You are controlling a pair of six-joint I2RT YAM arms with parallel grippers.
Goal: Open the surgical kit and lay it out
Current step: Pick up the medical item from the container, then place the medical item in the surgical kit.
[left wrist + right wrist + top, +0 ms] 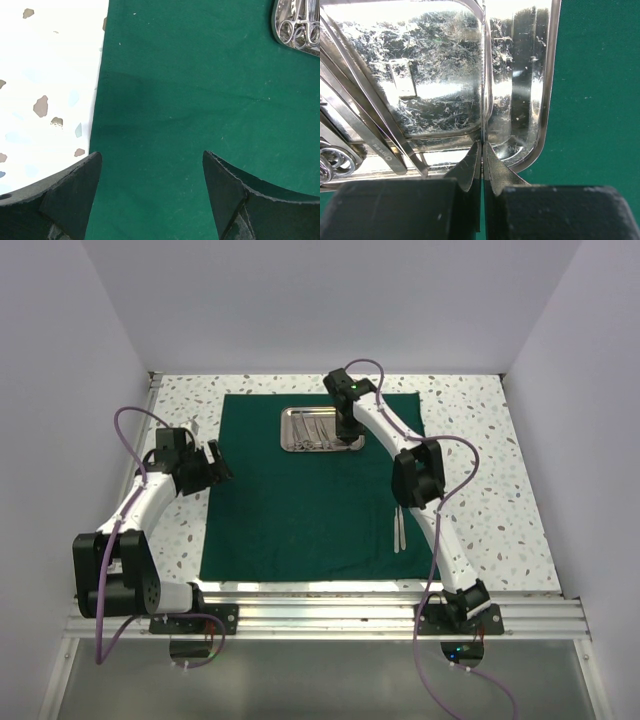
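The dark green cloth (300,510) lies spread flat on the table. The steel tray (290,430) sits at its far middle with several slim silver instruments (312,430) in it. My right gripper (347,437) is over the tray's right end. In the right wrist view it (483,145) is shut on a thin silver instrument (483,75) seen edge-on above the tray (547,100). Other instruments (365,125) lie at the tray's left. My left gripper (215,465) is open and empty above the cloth's left edge (152,160). The left wrist view shows the cloth (200,100) and a tray corner (295,25).
Two silver instruments (398,525) lie side by side on the cloth's right part, near my right arm. The speckled white tabletop (480,480) shows around the cloth (45,75). White walls stand on three sides, and a metal rail (320,615) runs along the near edge.
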